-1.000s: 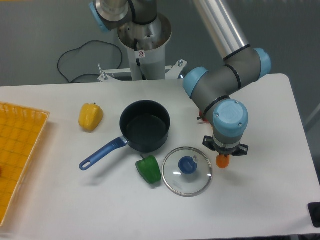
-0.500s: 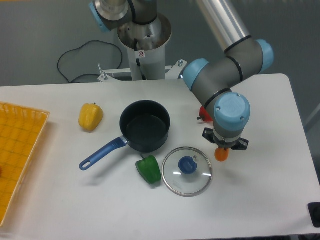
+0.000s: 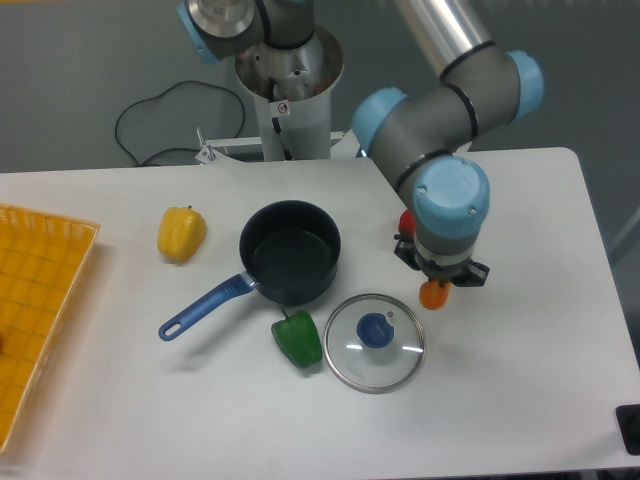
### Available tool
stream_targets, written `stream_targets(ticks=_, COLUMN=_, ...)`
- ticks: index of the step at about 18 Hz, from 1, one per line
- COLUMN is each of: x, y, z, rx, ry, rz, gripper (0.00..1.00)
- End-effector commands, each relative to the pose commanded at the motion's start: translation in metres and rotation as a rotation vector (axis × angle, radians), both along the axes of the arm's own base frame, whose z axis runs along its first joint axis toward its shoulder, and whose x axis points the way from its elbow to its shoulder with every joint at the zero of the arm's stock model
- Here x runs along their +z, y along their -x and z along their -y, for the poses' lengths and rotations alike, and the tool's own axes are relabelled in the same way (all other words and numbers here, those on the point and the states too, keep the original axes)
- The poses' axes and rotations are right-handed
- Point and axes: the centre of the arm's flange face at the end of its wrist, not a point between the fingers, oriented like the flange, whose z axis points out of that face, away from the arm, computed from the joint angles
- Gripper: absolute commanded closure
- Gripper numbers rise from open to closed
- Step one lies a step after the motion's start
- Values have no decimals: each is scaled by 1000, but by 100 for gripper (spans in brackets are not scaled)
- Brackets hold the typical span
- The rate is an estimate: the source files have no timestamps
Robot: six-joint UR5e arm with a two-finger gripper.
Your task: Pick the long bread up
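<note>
Only an orange rounded end of the long bread [image 3: 433, 294] shows, poking out from under the arm's blue wrist cap, just right of the glass lid. My gripper [image 3: 441, 272] points straight down beneath that cap, so its fingers are mostly hidden; black parts of it stick out on either side. The bread end hangs with the gripper and follows it, so the gripper is shut on the bread. The rest of the bread is hidden by the wrist.
A dark saucepan [image 3: 290, 250] with a blue handle sits mid-table. A glass lid [image 3: 376, 341] with a blue knob and a green pepper [image 3: 298, 338] lie in front of it. A yellow pepper [image 3: 181, 233] is at left, an orange tray [image 3: 35, 310] at the left edge, and a small red item [image 3: 406, 220] behind the wrist.
The gripper and wrist have shifted up and slightly left in the picture, away from the lid's right side, and the orange bread end has travelled with them.
</note>
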Motion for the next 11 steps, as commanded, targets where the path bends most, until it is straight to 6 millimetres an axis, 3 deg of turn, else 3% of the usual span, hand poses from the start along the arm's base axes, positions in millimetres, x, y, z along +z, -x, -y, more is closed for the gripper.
stream_targets(ticks=11, x=-9, y=-7, z=-5, rx=-20, ry=-12, rz=35, gripper=96)
